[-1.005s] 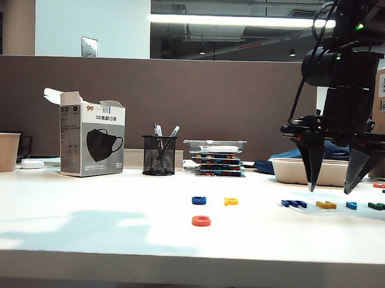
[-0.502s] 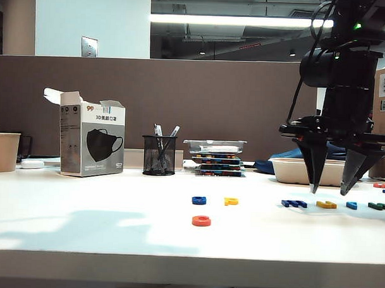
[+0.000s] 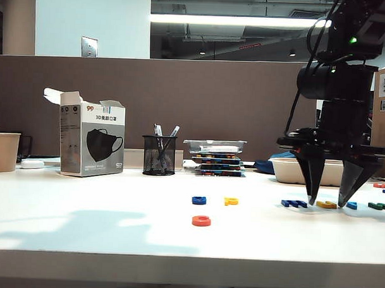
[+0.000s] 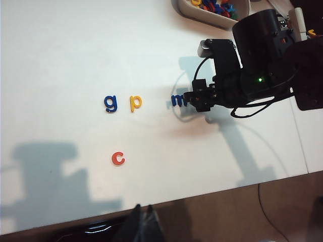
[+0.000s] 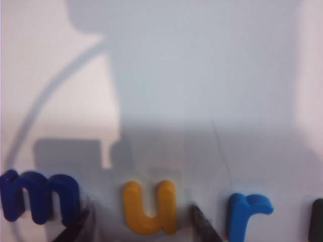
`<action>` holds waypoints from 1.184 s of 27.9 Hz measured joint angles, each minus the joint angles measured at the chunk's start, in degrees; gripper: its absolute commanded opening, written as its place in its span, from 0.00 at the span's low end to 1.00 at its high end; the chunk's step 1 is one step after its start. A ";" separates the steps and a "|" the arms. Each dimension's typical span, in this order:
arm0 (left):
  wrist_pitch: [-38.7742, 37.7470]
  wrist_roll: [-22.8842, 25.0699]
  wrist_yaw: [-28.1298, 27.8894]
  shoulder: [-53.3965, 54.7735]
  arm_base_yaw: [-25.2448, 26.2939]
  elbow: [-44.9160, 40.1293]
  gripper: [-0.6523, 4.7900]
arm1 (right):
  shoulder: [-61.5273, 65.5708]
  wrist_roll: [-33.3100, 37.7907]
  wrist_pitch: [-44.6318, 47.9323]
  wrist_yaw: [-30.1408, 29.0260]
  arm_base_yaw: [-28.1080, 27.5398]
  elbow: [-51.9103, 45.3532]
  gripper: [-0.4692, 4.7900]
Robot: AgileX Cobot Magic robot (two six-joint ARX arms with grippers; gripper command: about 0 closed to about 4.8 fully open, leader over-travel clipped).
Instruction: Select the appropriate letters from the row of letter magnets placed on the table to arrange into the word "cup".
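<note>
Ext view, L to R: red rounded plastic "c" magnet (image 3: 201, 221) lies alone near the front of the white smooth table (image 3: 82, 228). Behind it sit a dark blue "g" magnet (image 3: 199, 200) and a yellow-orange "p" magnet (image 3: 231, 201), just beside each other. Further R is the remaining row: dark blue "m" magnet (image 3: 294, 203), yellow plastic "u" magnet (image 3: 326, 204), light blue "r" magnet (image 3: 351, 205), and a green letter (image 3: 380, 206) at the frame edge.

Left gripper (image 4: 143, 224): only dark finger tips show at the wrist-cam edge, high above the table, away from the letters; tips look pressed together w/ nothing between, so we call it closed & empty.

Right gripper (image 3: 328, 200) is down at the row, jaws partly open, one tip each side of the "u", tips at or nearly at table level. In the right wrist view the "u" (image 5: 149, 207) sits between the two fingertips (image 5: 204, 224), not yet pinched; "m" (image 5: 38, 196) and "r" (image 5: 246, 213) are close by.

Step in hand, as we judge it: grasp the "u". To do it well we'd keep the tips centred on the "u", low enough to catch the thin edge, then close squarely w/o clipping the "m" or "r". The piece is flat & slick, so it could slide or flip; we'd confirm the pinch before lifting. Placement looks to go between "c" and "p".
</note>
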 measured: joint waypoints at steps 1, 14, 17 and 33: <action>-0.02 0.00 0.00 0.00 0.00 0.00 0.11 | 0.09 0.00 0.07 -0.02 0.00 0.00 0.55; -0.02 0.00 0.00 0.00 0.00 0.00 0.11 | 0.11 -0.11 0.20 0.02 -0.02 0.00 0.32; -0.02 0.00 0.00 0.00 0.00 0.00 0.11 | 0.11 -0.17 0.26 0.02 -0.02 0.00 0.31; -0.02 0.00 0.00 0.00 0.00 0.00 0.11 | 0.13 -0.15 0.66 0.00 -0.02 0.00 0.35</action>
